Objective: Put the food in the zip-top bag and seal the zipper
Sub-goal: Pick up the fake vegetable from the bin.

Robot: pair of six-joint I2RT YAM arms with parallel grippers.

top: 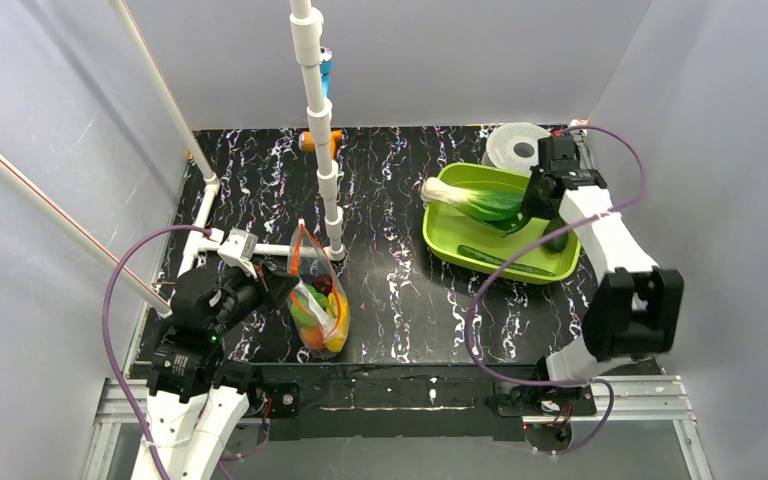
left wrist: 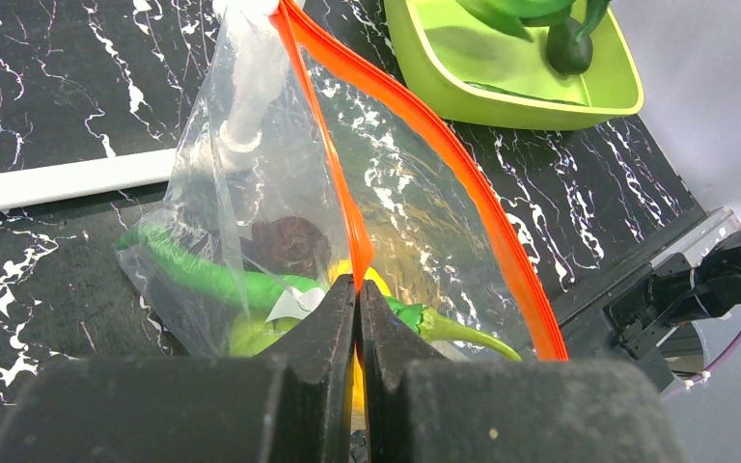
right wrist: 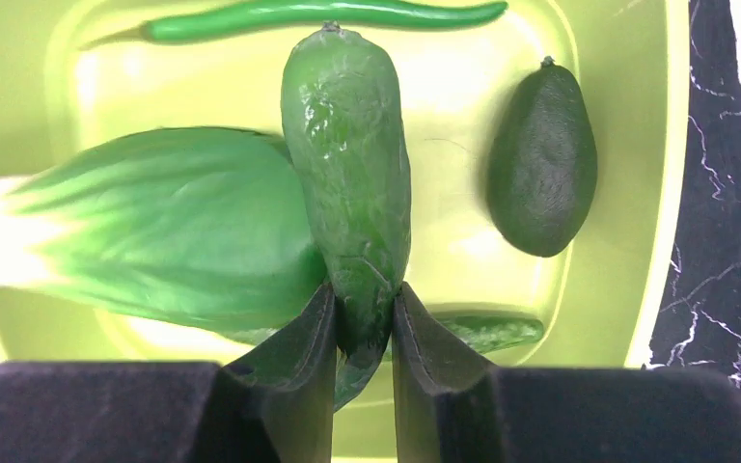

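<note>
We see the zip-top bag [top: 318,312] standing on the black marbled desk [top: 410,290] in the lower left of the top view, its mouth turned up and gaping. The zipper [left wrist: 425,125] shows as two red-orange strips that meet at the top of the left wrist view and spread apart toward the bottom, one of them running to the bottom centre. There the left hand [left wrist: 358,289] is pinched narrow on it, its jaws almost touching with only the strip between. Inside the bag we make out a dark purple plum [left wrist: 289,246], a yellow piece [left wrist: 374,280] just behind the fingertips, green pods [left wrist: 198,272] lying along the bottom, and a white label [left wrist: 292,305].

Toward the upper right of the top view lies the lime-green tray [top: 457,255], well apart from the bag. The right hand [right wrist: 365,294] hangs over it and grips the lower end of a bumpy green pod [right wrist: 347,164], which points to the top of the right wrist view. In the tray beneath we see a blurred leafy green vegetable [right wrist: 164,227] on the left and a dark green avocado [right wrist: 542,159] on the right. A long thin pod [right wrist: 318,13] lies along the top edge, and another green piece [right wrist: 492,333] is partly hidden near the bottom. A white roll [top: 516,148] sits on the desk just behind the tray.
</note>
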